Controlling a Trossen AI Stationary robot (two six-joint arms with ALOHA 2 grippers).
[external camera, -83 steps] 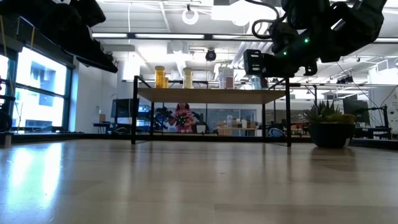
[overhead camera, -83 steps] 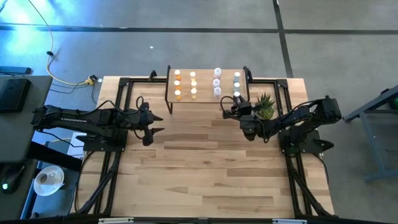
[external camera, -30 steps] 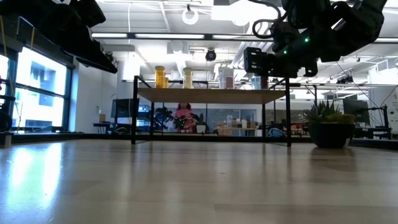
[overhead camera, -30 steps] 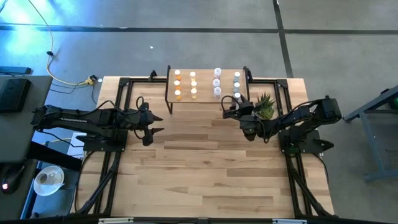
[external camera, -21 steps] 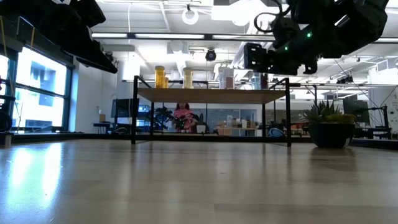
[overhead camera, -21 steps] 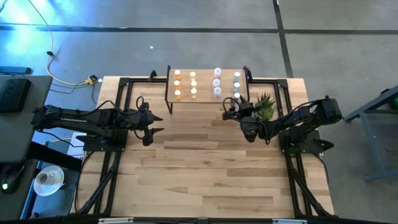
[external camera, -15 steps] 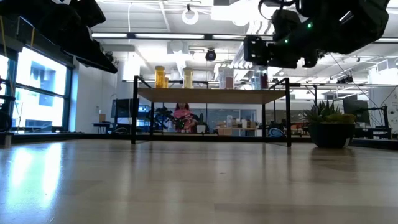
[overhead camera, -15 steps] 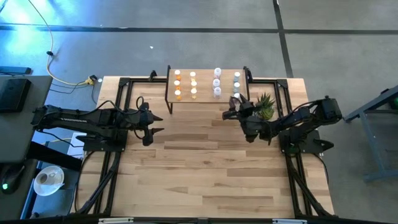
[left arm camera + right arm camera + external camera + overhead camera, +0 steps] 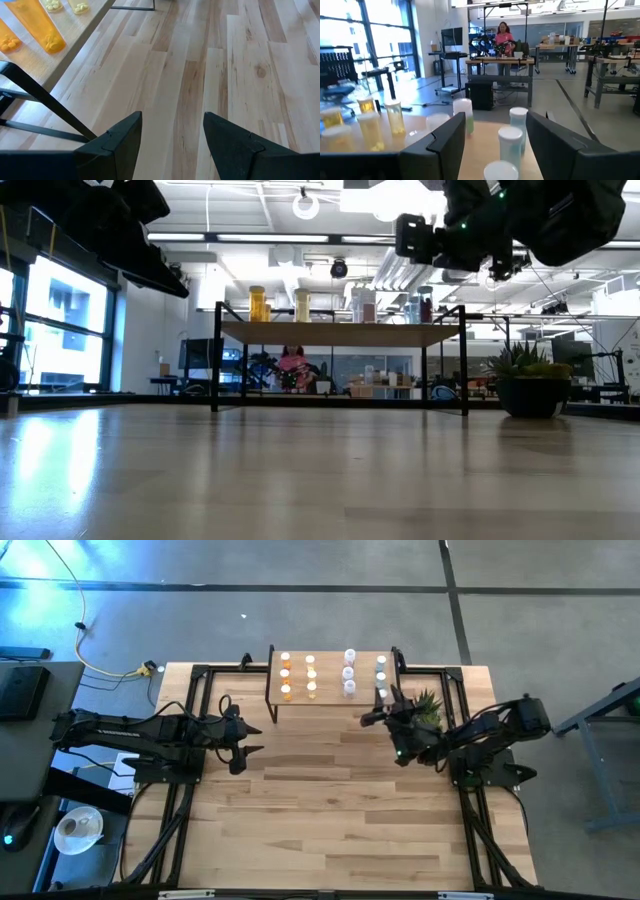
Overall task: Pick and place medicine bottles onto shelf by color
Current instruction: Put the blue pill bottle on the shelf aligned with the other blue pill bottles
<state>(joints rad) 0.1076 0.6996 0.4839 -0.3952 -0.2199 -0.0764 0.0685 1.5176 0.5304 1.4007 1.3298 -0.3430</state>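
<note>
1. High view: the shelf (image 9: 333, 677) stands at the upper centre of the frame on the far part of the wooden surface (image 9: 330, 810), and the medicine bottles (image 9: 299, 677) stand on its top in rows of white caps, orange ones in the left half and pale ones (image 9: 364, 675) in the right half.
2. The right tool (image 9: 385, 716) hangs just below the shelf's lower right corner in the frame, beside the potted plant (image 9: 428, 710). The right wrist view shows its two dark fingers (image 9: 445, 145) spread well apart with nothing between them.
3. That wrist view looks across the shelf top: pale bottles (image 9: 510, 141) stand ahead of the gap between the fingers, and amber bottles (image 9: 370, 127) stand at the frame's left. A person in pink (image 9: 504, 35) shows in the room far behind.
4. The left tool (image 9: 245, 740) waits over the surface at the frame's left centre, well apart from the shelf. Its fingers (image 9: 117, 142) are spread wide and hold nothing.
5. Low view: the shelf (image 9: 340, 332) stands at mid-frame with bottles on top, and the right tool (image 9: 425, 238) hangs above its right end.
</note>
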